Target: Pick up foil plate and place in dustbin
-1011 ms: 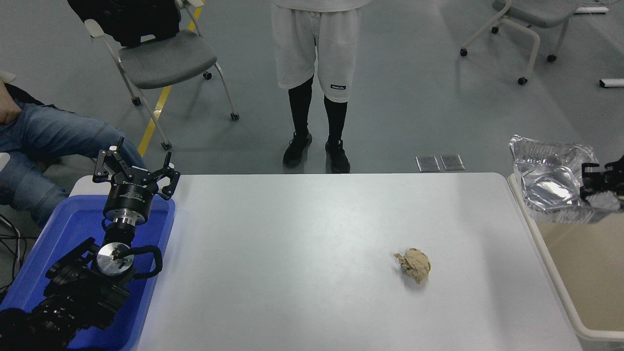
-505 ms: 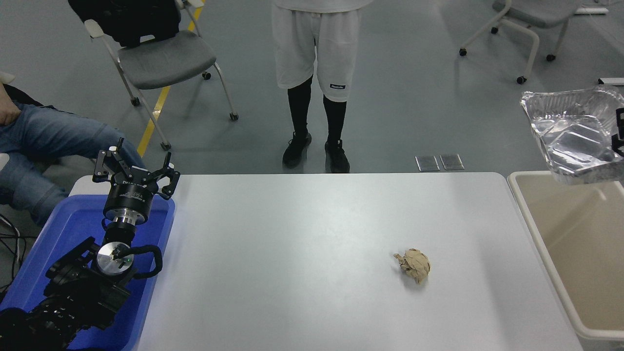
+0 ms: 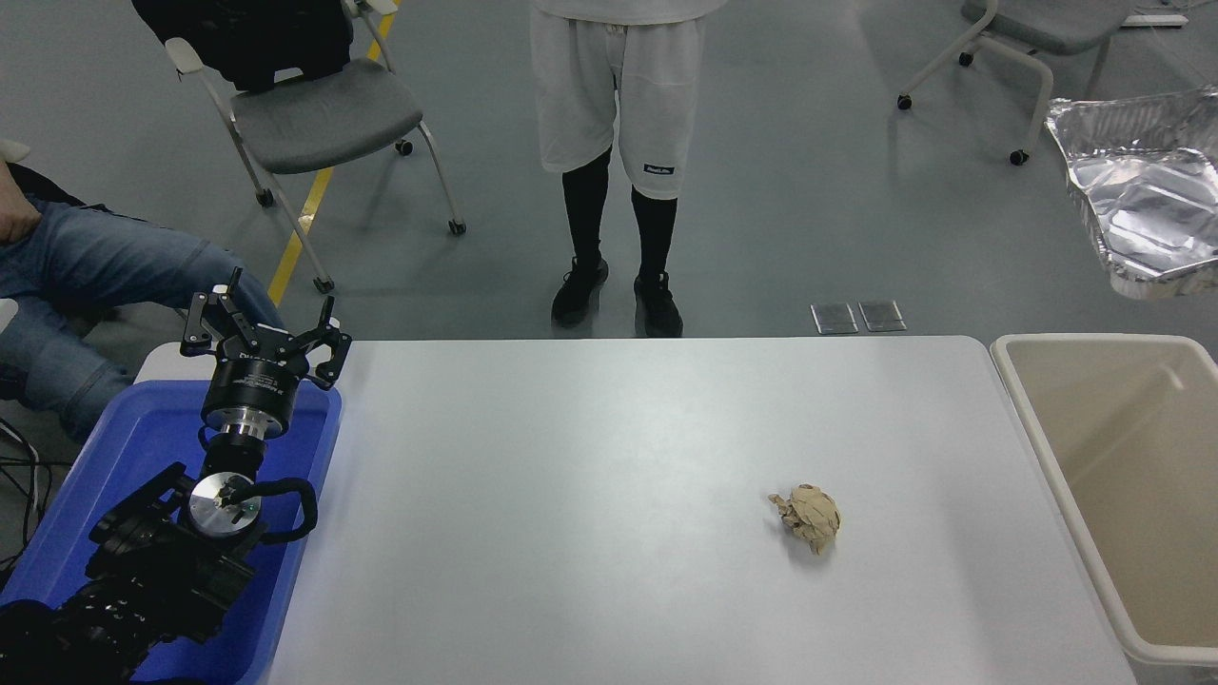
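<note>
Oddly, the crinkled silver aluminium-foil plate (image 3: 1147, 195) has climbed over the last second: it was low at the cream plastic dustbin (image 3: 1032, 423) rim, and now hangs high at the frame's right edge, above and beyond the bin, interior tilted toward the camera. So no drop yet; likely it is being raised before a release. The right end effector has left the frame, so its opening and hold cannot be told. The left end effector (image 3: 262, 323) sits parked over the blue plastic tub (image 3: 304, 476), fingers spread, holding nothing. The crumpled brown paper ball (image 3: 807, 517) lies untouched on the white tabletop (image 3: 571, 476).
</note>
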Robot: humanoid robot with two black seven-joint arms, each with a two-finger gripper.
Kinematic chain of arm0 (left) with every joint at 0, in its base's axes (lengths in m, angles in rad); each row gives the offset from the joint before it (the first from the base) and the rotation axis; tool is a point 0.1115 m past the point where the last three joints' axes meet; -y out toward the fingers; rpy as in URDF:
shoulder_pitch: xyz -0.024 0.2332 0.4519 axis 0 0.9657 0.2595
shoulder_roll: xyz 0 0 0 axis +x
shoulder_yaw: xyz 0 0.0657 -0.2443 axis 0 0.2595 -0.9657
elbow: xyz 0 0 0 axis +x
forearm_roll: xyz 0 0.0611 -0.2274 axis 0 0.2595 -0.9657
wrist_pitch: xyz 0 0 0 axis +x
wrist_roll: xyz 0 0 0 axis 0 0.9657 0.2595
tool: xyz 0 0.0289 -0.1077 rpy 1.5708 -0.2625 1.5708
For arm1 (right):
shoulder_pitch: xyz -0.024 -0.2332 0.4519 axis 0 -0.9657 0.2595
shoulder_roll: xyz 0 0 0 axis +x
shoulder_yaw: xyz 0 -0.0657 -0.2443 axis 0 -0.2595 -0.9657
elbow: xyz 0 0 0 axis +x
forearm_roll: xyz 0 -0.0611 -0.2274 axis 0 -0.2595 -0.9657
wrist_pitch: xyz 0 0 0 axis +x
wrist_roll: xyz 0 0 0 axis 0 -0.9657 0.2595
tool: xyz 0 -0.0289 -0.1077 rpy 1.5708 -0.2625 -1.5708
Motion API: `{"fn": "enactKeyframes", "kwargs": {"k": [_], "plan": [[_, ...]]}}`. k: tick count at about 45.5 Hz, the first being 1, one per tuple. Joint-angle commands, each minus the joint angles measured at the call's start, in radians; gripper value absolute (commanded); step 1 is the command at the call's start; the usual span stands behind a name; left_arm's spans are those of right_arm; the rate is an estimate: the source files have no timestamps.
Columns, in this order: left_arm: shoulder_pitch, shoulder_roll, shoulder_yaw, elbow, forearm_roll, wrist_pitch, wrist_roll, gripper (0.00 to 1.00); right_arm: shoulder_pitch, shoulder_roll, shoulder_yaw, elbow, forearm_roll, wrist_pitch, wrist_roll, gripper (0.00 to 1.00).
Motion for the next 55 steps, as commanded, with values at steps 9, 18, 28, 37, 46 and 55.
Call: {"fn": "enactKeyframes", "kwargs": {"k": [9, 18, 28, 37, 46, 55], "plan": [[0.0, 0.0, 0.0, 0.0, -0.001, 0.0, 0.0, 0.99, -0.274, -0.13, 0.102, -0.255, 0.019, 0.0, 0.003, 0.0], [0.0, 0.0, 0.0, 0.0, -0.003, 0.001, 0.0, 0.99, -0.537, -0.141, 0.306, -0.407, 0.017, 0.0, 0.001, 0.0], [0.0, 0.0, 0.0, 0.0, -0.003, 0.001, 0.0, 0.99, -0.78, -0.128, 0.414, -0.459, 0.03, -0.018, 0.0, 0.0], [0.0, 0.0, 0.0, 0.0, -0.003, 0.001, 0.0, 0.99, -0.955, -0.065, 0.435, -0.524, 0.134, -0.159, -0.002, 0.0], [0.0, 0.0, 0.0, 0.0, -0.003, 0.001, 0.0, 0.99, -1.134, 0.017, 0.435, -0.634, 0.289, -0.285, -0.002, 0.0], [0.0, 0.0, 0.0, 0.0, -0.003, 0.001, 0.0, 0.99, -1.246, 0.08, 0.437, -0.673, 0.344, -0.456, -0.003, 0.0]]}}
